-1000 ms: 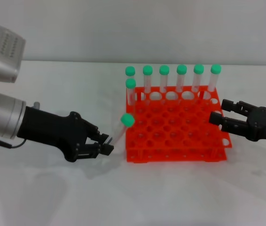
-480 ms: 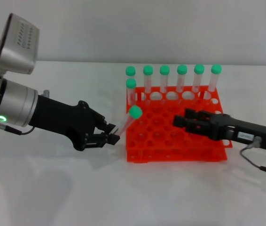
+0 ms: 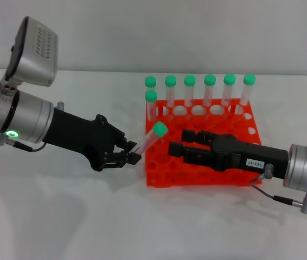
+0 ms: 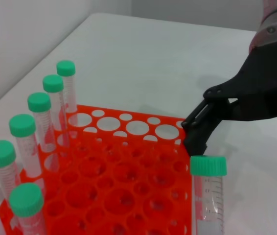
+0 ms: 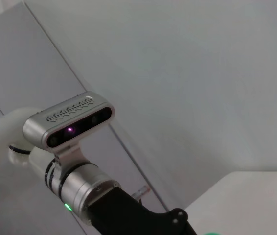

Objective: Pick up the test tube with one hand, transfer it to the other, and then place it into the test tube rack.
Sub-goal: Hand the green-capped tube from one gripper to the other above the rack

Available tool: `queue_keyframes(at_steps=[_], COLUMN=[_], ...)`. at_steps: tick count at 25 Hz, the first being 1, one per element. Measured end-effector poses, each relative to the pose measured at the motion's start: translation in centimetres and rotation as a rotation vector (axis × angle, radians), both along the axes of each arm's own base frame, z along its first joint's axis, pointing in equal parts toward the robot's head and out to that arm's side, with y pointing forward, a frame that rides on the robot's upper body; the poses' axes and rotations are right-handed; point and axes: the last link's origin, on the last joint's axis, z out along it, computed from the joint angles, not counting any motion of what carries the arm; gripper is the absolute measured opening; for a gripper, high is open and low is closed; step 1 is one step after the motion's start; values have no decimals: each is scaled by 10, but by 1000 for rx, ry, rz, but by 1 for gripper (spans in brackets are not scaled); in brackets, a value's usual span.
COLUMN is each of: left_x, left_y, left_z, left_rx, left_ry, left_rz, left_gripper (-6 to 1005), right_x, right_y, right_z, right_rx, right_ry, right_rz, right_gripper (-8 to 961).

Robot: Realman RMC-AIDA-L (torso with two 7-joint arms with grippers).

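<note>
My left gripper [image 3: 133,154], on the green-lit wrist, is shut on the lower end of the test tube [image 3: 149,141]. It holds the tube tilted, green cap up, at the left front edge of the orange-red rack [image 3: 159,176]. The held tube also shows in the left wrist view [image 4: 207,196]. My right gripper [image 3: 176,140], with the white label and blue-lit wrist, is open above the rack. Its fingertips are just right of the tube's cap, not touching it. Its fingers [image 4: 204,115] show beyond the tube in the left wrist view.
Several green-capped tubes [image 3: 209,89] stand in the rack's back row, and one more [image 3: 151,103] stands in the left column. They also show in the left wrist view [image 4: 40,122]. The right wrist view shows my left arm [image 5: 89,191] against a grey wall.
My right gripper has reached left across the rack, from its right edge to close beside the tube's cap. My left gripper has carried the tube slightly right.
</note>
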Motion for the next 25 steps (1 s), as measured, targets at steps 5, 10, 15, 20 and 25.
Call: queue_keyframes(at_steps=[5, 10, 15, 20, 25], left_x=[4, 9, 12, 14, 14], left_y=[3, 6, 7, 8, 8], left_z=[-3, -4, -8, -14, -17], left_rx=[-1, -3, -7, -14, -19], left_ry=[2, 0, -1, -5, 0], left_rz=[-12, -23, -31, -30, -28], left_gripper=[238, 240, 243, 246, 248], right_x=[-1, -4, -5, -8, -10], right_y=[6, 7, 9, 12, 14], right_z=[-3, -6, -9, -10, -10], right_rx=[24, 38, 52, 64, 76], right_ry=[-31, -40, -59, -70, -72], right_rz=[1, 14, 19, 29, 37], right_gripper=[721, 708, 695, 682, 669])
